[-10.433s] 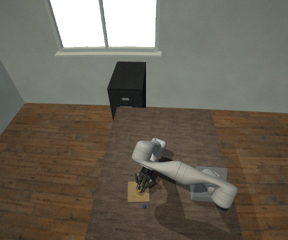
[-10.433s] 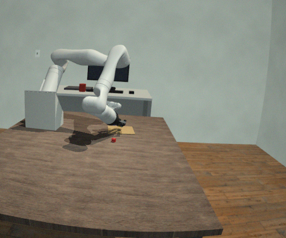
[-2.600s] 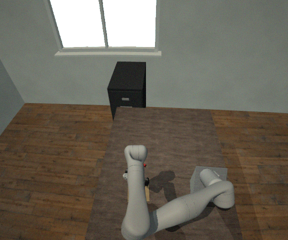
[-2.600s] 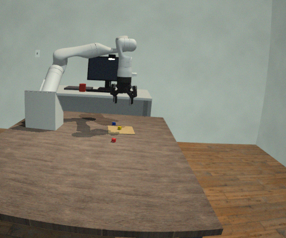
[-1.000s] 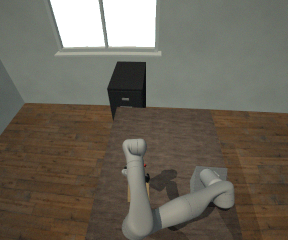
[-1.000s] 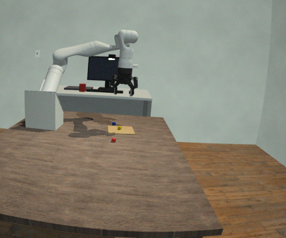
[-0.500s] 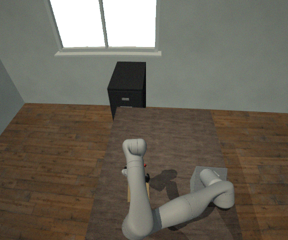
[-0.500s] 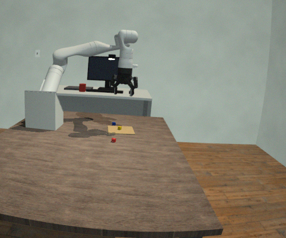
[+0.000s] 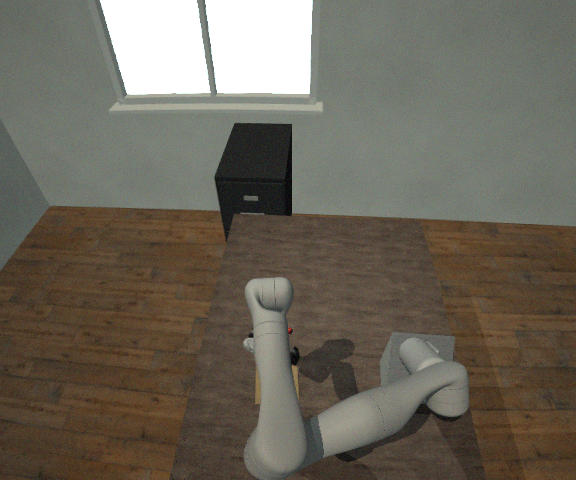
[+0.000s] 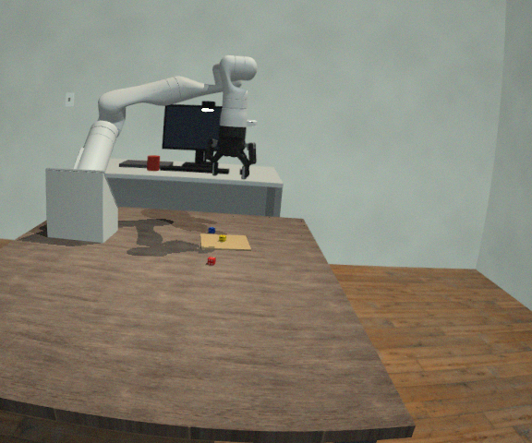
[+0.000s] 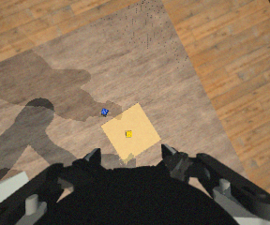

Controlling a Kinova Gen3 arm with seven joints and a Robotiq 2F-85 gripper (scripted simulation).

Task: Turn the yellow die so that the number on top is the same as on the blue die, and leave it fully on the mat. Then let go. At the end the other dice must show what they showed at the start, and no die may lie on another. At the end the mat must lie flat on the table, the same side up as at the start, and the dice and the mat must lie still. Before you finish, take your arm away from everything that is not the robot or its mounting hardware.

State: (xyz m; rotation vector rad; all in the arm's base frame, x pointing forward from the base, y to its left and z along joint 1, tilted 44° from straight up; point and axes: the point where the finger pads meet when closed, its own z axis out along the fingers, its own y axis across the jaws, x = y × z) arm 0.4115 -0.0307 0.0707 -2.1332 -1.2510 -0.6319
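Note:
The yellow die [image 10: 222,237] [image 11: 129,134] sits near the middle of the tan mat [image 10: 237,244] [image 11: 142,123]. The blue die [image 10: 211,230] [image 11: 104,112] lies on the table just off the mat's corner. The red die [image 10: 211,260] [image 9: 290,330] lies on the table a little off the mat on the other side. My gripper [image 10: 231,167] [image 11: 131,153] is open and empty, hanging high above the mat. In the top view the arm hides most of the mat [image 9: 258,392]. The dice are too small to read their tops.
The arm's grey pedestal [image 10: 76,204] [image 9: 397,356] stands on the wooden table [image 10: 161,309]. A desk with a monitor [image 10: 187,125] and a red cup [image 10: 152,162] stands behind. A black cabinet [image 9: 254,170] stands at the table's far end.

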